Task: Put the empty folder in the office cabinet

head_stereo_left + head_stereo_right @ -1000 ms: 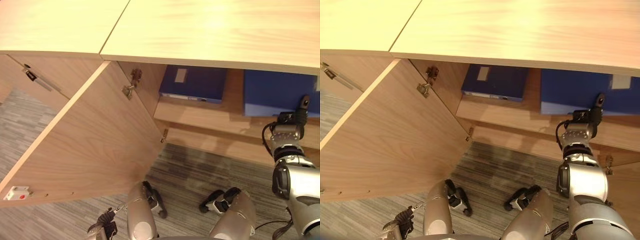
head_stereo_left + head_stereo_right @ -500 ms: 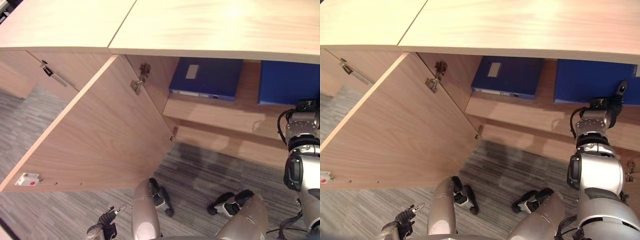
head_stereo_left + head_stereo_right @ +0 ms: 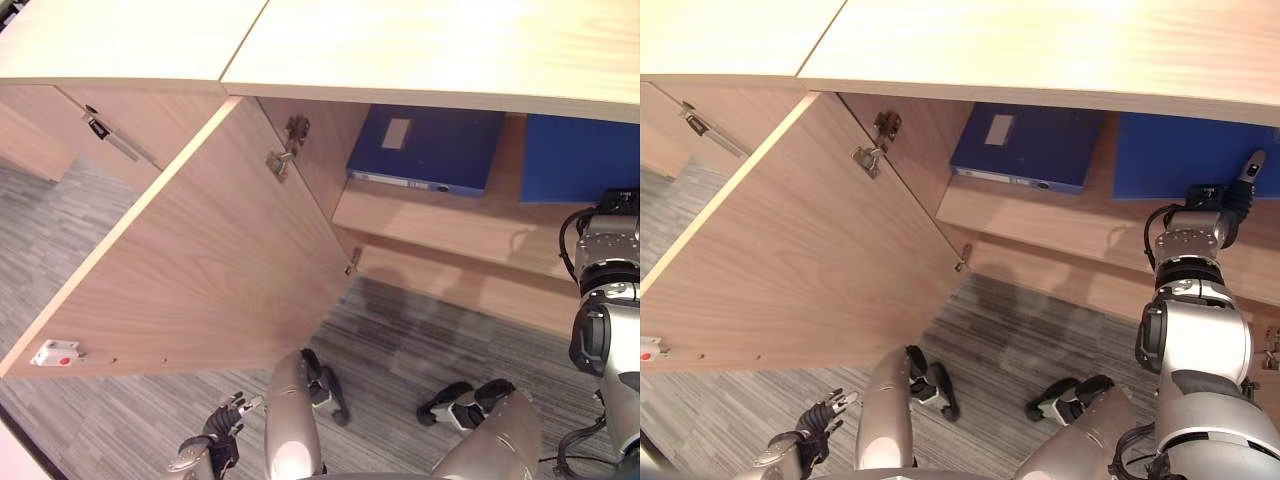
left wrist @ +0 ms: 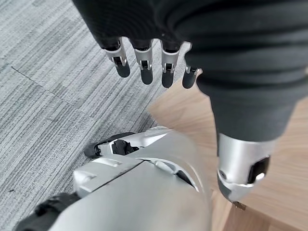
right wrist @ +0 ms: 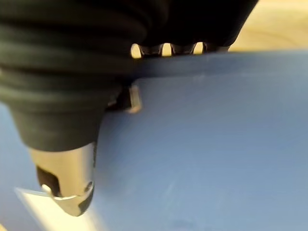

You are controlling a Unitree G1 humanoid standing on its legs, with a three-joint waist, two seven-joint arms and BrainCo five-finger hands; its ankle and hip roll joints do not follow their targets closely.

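Note:
A blue folder lies on the right part of the shelf inside the open office cabinet. My right hand is at its near edge. In the right wrist view the folder's blue face spreads out close by, my fingers reach over its far edge and my thumb lies on the near side. My left hand hangs low at my left side, its fingers relaxed and holding nothing.
A second blue folder with a pale label lies flat on the shelf's left part. The cabinet's door stands swung out to the left over grey carpet. A shut door with a metal handle is further left.
The camera has shifted a little. My left hand has risen slightly. The right hand stays at the blue folder on the shelf.

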